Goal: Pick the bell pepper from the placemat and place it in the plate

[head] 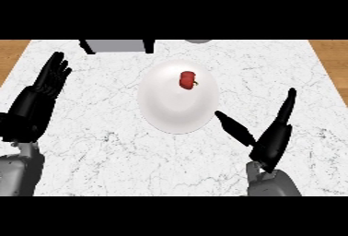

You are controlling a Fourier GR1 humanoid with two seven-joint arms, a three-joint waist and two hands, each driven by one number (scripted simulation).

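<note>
A small red bell pepper lies on the upper part of a white plate in the middle of the marble counter. My right hand is open to the right of and below the plate, fingers straight, thumb pointing toward the plate's lower right rim, holding nothing. At the left edge my left hand rests open with its fingers pointing up, away from the plate. No placemat shows in the view.
A grey block with dark sides stands at the counter's far edge, with a grey round thing beside it. Wooden floor shows past the counter's left and right edges.
</note>
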